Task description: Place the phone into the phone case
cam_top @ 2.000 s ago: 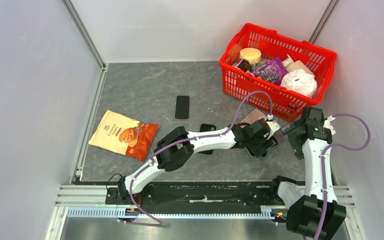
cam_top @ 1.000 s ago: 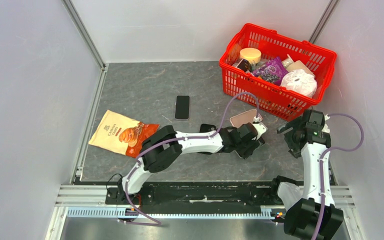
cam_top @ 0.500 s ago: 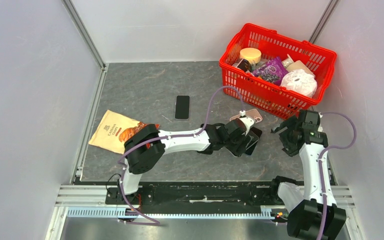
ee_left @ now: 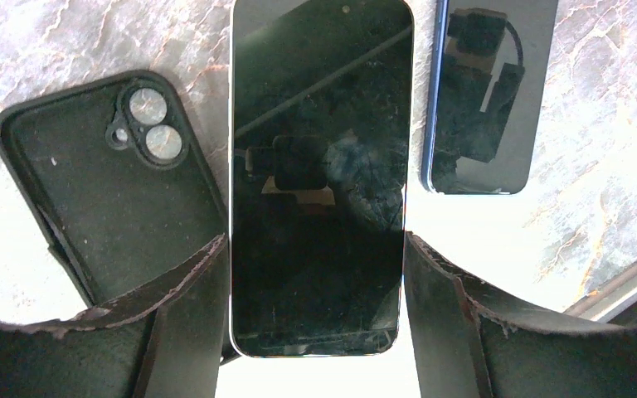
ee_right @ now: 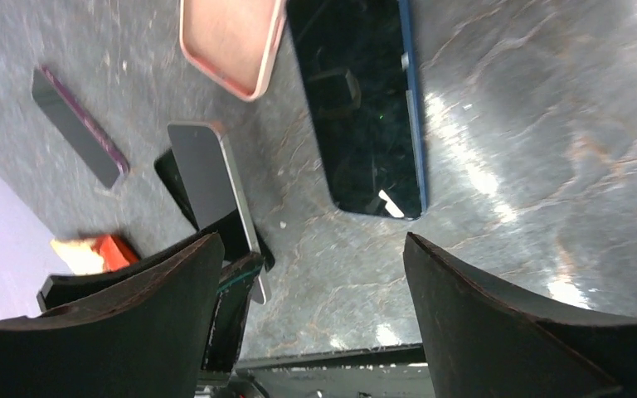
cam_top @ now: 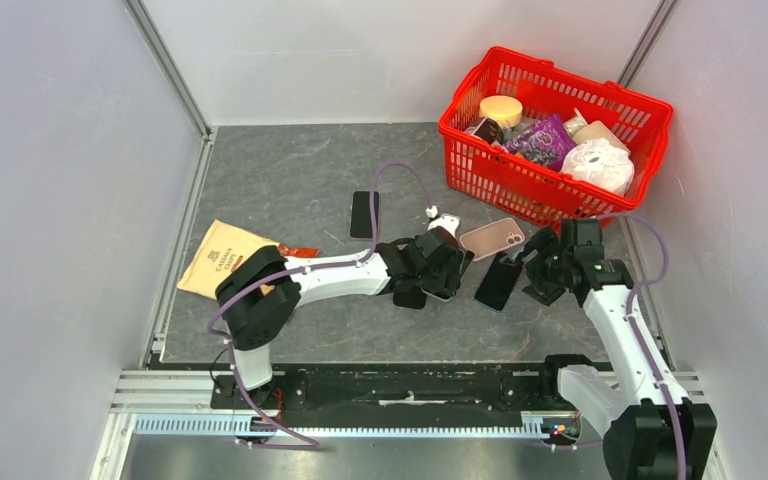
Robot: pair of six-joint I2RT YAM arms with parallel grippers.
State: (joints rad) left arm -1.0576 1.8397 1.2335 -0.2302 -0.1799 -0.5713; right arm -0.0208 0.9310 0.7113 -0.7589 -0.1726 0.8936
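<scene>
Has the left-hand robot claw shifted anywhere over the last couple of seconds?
Yes. The left gripper has swung left, away from the red basket and closer to the black phone lying flat on the table.

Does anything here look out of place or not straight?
Yes: the phone in the left gripper covers only one long edge of the black case, which lies tilted to it; the two are not lined up.

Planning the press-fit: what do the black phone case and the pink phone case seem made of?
Black phone case with the camera cutout: probably soft rubber or silicone, matte; its inside is dull, dust-specked, without glare. Pink phone case: probably silicone too, matte, with a rounded raised lip. Looks alone leave both open.
</scene>
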